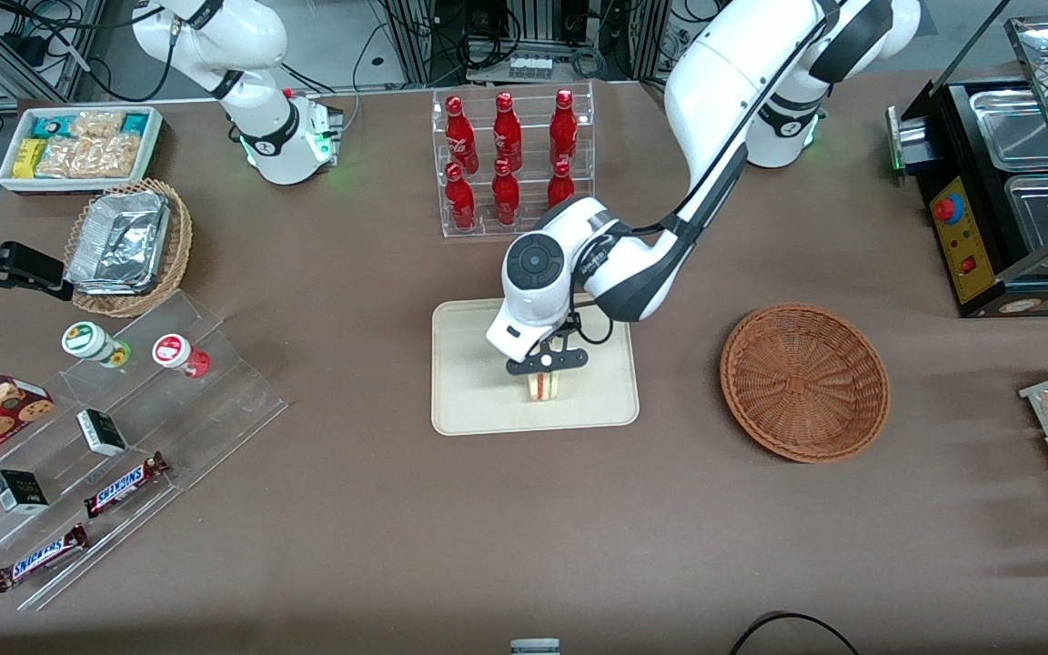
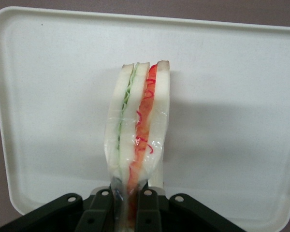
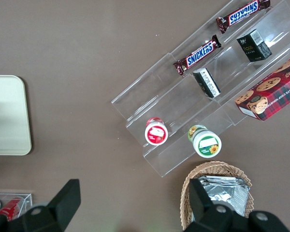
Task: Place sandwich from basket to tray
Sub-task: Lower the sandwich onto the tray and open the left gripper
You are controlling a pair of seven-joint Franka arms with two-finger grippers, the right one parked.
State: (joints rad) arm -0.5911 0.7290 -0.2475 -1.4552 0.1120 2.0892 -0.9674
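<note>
My gripper [image 1: 544, 375] hangs over the cream tray [image 1: 469, 400], shut on the sandwich [image 1: 543, 387]. In the left wrist view the wrapped sandwich [image 2: 137, 125] stands on edge between the black fingers [image 2: 100, 212], its pale bread with green and red-orange filling pointing at the tray [image 2: 53, 106]. Whether its tip touches the tray I cannot tell. The reddish-brown basket [image 1: 804, 380] sits empty on the table toward the working arm's end, beside the tray.
A clear rack of red bottles [image 1: 510, 159] stands farther from the front camera than the tray. A black food warmer [image 1: 997, 182] sits at the working arm's end. Toward the parked arm's end are a tan foil-tray basket [image 1: 128, 246], acrylic snack steps [image 1: 124, 437] and a white snack bin [image 1: 78, 146].
</note>
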